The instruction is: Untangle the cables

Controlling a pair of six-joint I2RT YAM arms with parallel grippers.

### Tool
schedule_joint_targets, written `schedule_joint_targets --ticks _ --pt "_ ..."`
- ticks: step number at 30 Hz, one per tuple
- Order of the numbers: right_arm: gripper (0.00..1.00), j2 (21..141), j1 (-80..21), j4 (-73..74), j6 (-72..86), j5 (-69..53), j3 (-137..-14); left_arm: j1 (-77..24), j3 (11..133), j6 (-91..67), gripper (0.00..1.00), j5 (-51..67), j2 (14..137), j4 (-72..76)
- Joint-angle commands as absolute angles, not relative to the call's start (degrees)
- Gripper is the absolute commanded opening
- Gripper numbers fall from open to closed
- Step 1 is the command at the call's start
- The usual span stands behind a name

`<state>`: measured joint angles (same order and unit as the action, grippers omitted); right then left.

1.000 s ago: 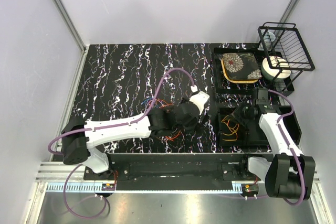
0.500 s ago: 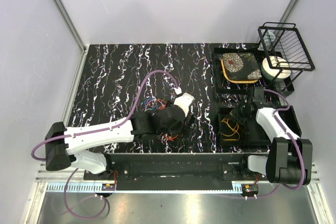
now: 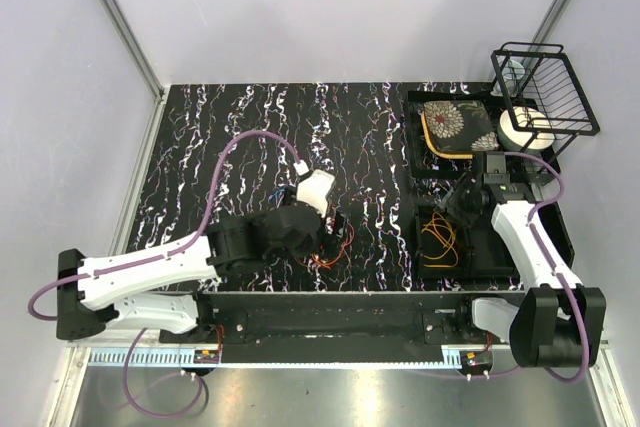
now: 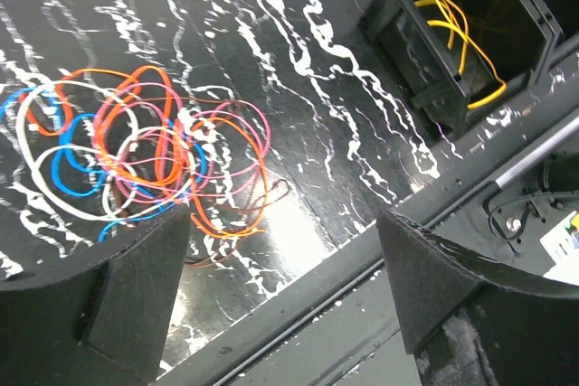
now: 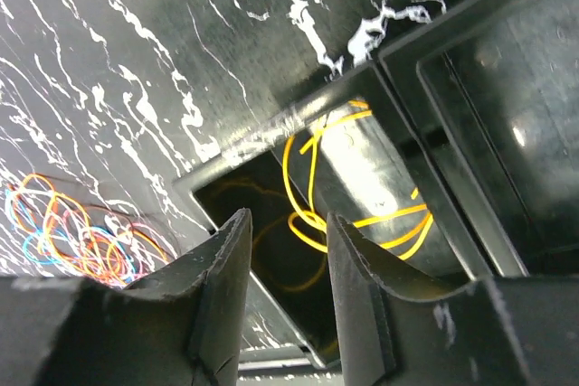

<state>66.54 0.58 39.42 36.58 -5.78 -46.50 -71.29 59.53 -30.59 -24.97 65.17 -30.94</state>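
Cables [image 4: 145, 155] tangled on table [image 4: 308, 88] — yellow cable [image 5: 308, 221] lies in black bin [image 5: 271, 128]

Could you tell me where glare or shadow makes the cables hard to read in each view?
Left wrist: the cable tangle is sharp, with a glare patch on the table beside it. Right wrist: the dark bin dims part of the yellow cable, and its wall shines. Top external: even light, but the left arm hides much of the tangle.
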Motion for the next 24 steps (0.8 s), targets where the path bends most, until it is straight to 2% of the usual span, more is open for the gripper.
schedule_joint_targets --ticks 1,10,14,18,19,22,23,24 --pt "0.45 63.6 -1.5 45.2 36.3 -2.3 -49.7 -71.3 59.6 -32.3 0.9 -31.6 62.2 -34.0" --pt "0.46 60.1 -5.3 51.5 35.6 -2.1 -59.3 -71.3 56.1 -37.3 0.9 -34.7 59.8 -36.1" --pt "0.49 60.6 -8.4 50.4 34.3 -6.6 -64.1 -71.2 55.9 -40.0 0.89 -36.1 60.3 -37.4" --pt "0.49 65.0 -18.4 47.8 30.1 -8.2 -68.3 -70.7 56.2 -41.7 0.89 -37.4 60.9 -38.7" --pt "0.49 66.3 -24.6 48.5 29.3 -5.0 -69.7 -69.8 56.6 -42.3 0.9 -37.6 61.2 -39.1" --pt "0.45 70.5 -34.2 49.5 26.2 3.0 -75.2 -67.2 57.6 -43.2 0.9 -37.8 62.5 -41.0" --pt "0.46 70.7 -34.5 48.9 25.8 3.3 -74.6 -66.6 57.6 -43.3 0.9 -37.7 62.7 -41.4" --pt "0.52 70.1 -34.5 45.8 25.6 3.3 -73.4 -65.3 57.6 -43.3 0.9 -37.6 62.8 -41.5"
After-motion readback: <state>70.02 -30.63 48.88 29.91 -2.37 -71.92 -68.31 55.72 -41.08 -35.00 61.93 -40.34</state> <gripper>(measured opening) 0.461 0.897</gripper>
